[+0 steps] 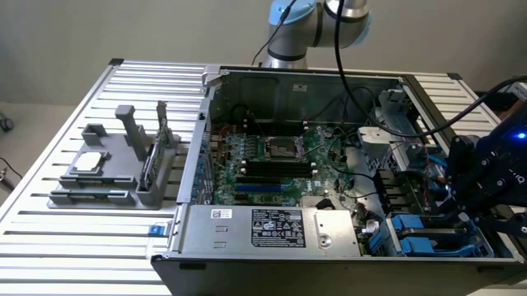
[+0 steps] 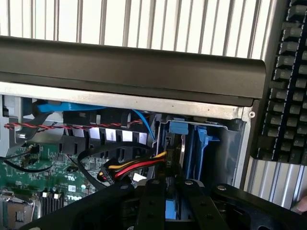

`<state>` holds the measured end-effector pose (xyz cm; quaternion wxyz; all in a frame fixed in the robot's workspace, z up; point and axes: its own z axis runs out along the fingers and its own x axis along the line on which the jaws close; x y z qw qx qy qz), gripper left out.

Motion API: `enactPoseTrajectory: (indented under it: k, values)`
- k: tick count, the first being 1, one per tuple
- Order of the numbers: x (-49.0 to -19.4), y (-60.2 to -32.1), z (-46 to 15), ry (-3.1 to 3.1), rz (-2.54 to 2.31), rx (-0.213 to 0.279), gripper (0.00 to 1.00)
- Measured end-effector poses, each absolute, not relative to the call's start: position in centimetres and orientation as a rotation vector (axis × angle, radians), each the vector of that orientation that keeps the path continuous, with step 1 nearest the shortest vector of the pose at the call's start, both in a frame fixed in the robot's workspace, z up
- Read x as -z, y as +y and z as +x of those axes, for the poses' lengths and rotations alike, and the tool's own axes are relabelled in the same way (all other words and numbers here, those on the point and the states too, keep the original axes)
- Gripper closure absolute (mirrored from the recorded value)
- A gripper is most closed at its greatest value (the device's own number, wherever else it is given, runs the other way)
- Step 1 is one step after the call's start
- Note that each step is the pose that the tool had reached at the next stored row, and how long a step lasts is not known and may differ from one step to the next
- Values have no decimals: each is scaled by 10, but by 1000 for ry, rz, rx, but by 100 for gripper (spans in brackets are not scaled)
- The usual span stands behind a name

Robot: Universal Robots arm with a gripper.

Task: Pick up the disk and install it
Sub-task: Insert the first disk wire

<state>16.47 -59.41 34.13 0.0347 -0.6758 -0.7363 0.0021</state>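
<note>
**A:** Gripper position?

**B:** The gripper was low inside the open computer case, at the drive bay in the front corner on the exterior view's right.

**A:** Released or holding?

**B:** Holding, by the look of it. From the wrist, its fingers stood close together with a strip of blue plastic clamped between them. That was the disk, seen edge-on and gripped by its blue carrier.

**A:** And the disk's place?

**B:** Between the fingers, at the mouth of the bay, just beside a bundle of red, yellow and black wires. I couldn't tell how far in it sat. More blue plastic showed deeper in the bay.

**A:** Rest of the scene?

**B:** The case lay on its side on the slatted counter, with the circuit board exposed. A grey box with a black-and-white label ran along the front. A grey tray stood well apart, on the exterior view's left. A keyboard lay just beyond the case wall.
</note>
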Motion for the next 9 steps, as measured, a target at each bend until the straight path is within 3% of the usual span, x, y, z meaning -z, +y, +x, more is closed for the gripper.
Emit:
enactPoseTrajectory:
  k: [9]
  values:
    - [-341, -588, 167, -2250, -2093, -35, 82]
